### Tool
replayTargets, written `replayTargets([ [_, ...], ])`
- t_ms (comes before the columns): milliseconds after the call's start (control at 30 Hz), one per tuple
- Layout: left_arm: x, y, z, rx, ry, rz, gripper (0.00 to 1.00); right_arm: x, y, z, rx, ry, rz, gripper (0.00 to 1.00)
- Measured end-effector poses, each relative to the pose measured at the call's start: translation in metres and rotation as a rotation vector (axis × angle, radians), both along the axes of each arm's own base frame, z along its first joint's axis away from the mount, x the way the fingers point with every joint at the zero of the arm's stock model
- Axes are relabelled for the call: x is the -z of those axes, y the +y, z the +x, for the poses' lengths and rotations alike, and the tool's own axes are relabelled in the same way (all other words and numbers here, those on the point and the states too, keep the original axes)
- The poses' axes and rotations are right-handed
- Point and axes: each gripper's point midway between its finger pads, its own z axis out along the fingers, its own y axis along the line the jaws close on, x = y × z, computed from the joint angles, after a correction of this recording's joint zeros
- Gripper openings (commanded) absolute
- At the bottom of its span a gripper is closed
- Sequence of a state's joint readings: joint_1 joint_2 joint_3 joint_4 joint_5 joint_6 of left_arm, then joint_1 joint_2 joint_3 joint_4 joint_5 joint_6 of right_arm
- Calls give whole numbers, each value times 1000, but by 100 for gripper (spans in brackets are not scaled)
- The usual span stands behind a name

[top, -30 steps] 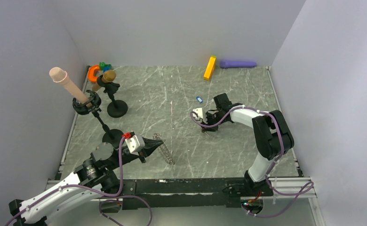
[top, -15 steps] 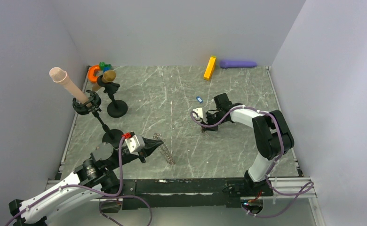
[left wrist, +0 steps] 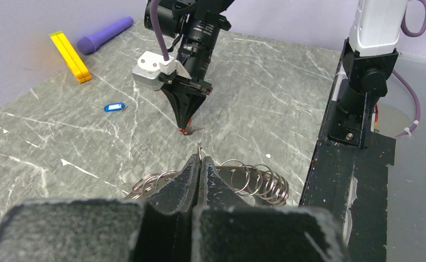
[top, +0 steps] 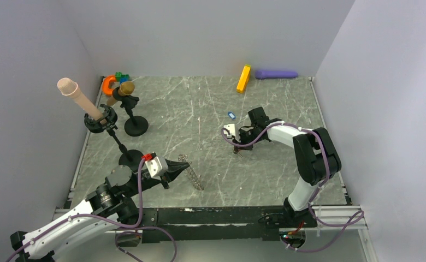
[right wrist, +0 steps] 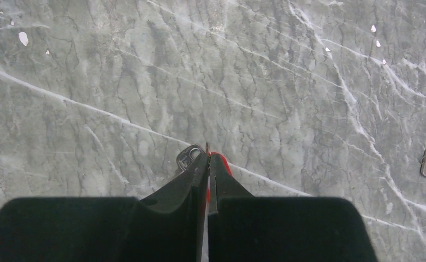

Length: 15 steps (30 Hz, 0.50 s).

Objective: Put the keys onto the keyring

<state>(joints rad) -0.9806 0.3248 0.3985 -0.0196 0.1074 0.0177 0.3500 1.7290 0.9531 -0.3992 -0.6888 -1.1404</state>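
Note:
The keyring (top: pixel 191 177), a chain of silver wire rings, hangs from my left gripper above the table's front left. My left gripper (top: pixel 177 168) is shut on one of its rings; in the left wrist view the ring pokes out between the fingertips (left wrist: pixel 199 158) and the other links (left wrist: pixel 254 179) lie behind. My right gripper (top: pixel 236 148) points down at the table mid-right, shut on the red key (right wrist: pixel 225 162), whose small ring shows at the tips (right wrist: pixel 207 150). A dark key tag (right wrist: pixel 189 157) lies against its left finger. The blue key (top: pixel 231 115) lies loose behind it. The green key is out of view.
A yellow block (top: pixel 244 78) and a purple cylinder (top: pixel 276 73) lie at the back wall. Two black round-based stands (top: pixel 136 125) with a beige cylinder (top: pixel 80 98) and an orange horseshoe (top: pixel 110 83) stand at the back left. Grey walls enclose the table.
The right wrist has shifted very slightly over the red key. The left arm and the keyring have not moved.

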Motion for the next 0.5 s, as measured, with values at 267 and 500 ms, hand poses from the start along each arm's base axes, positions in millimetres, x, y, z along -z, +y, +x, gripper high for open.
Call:
replayTargets([
  [267,0,0,0,0,0,0,0,0,0,0,-3,3,-2,14],
  [500,0,0,0,0,0,0,0,0,2,0,-9,2,-4,16],
])
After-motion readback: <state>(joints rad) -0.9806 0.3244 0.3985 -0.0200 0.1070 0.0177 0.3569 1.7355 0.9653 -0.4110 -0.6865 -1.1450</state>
